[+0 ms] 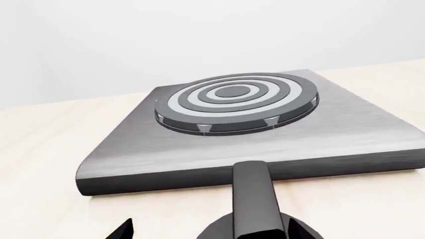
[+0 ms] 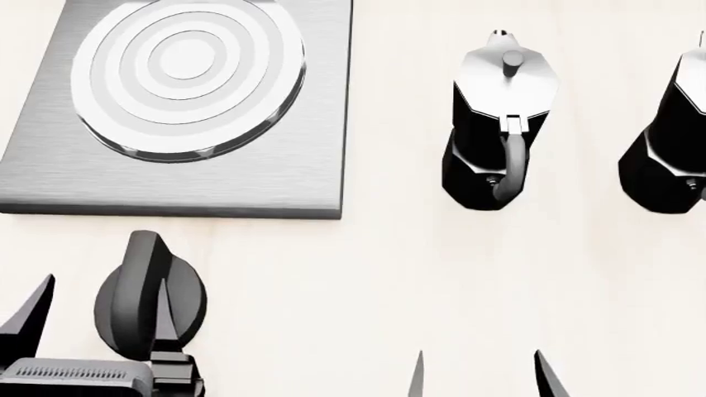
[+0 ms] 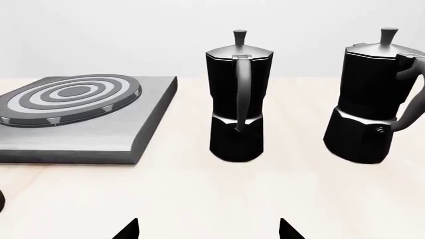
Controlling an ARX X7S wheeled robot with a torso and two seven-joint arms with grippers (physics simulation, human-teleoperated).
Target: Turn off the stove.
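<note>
Left gripper (image 2: 94,318) fingers spreading wide around the black knob (image 2: 149,289), one fingertip (image 2: 33,310) apart on its left, another seeming to lie over its face; contact impossible to judge. Right gripper (image 2: 480,372) hanging parted over bare table (image 2: 364,281), gripping nothing. Pale wooden tabletop, plain white wall behind. One stove (image 2: 221,178) lying flat just beyond the knob, one ringed burner (image 2: 188,74). Two moka pots (image 3: 238,94) (image 3: 371,99) standing upright right of it, absent from the left wrist view.
</note>
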